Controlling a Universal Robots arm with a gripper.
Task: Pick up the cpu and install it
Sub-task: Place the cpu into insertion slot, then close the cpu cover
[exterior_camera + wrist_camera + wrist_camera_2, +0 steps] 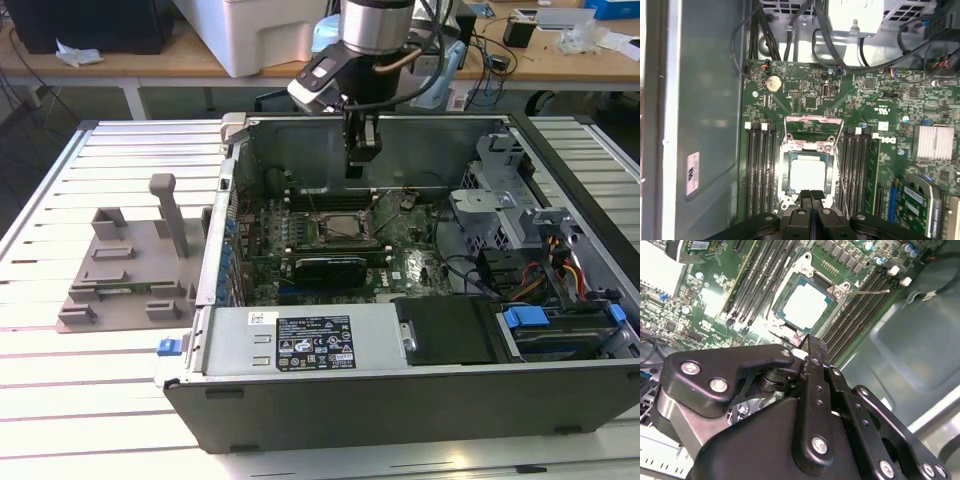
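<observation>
Gripper [362, 150] in the exterior view hangs upper centre of frame. The cpu [335, 226] lies flat in its socket [300, 236] just below; its outline is hard to make out.

Second wrist view: cpu just beyond the fingertips [812, 346], jaws pressed together, empty.

First wrist view: fingertips overlap the cpu's near edge; contact cannot be told.

The exterior view stands off the worktop [70, 400], raised, looking down at a slant into the open computer case [400, 405] across its long side. The arm [377, 30] enters at twelve o'clock, and the grey fixture block [130, 270] lies at nine o'clock of the case. Both wrist views ride close above the motherboard [810, 100], looking down past the closed jaws. The first wrist view faces it squarely, the second wrist view aslant. All three views share the socket with the cpu [335, 228], seen nearest in the second wrist view [805, 305].
</observation>
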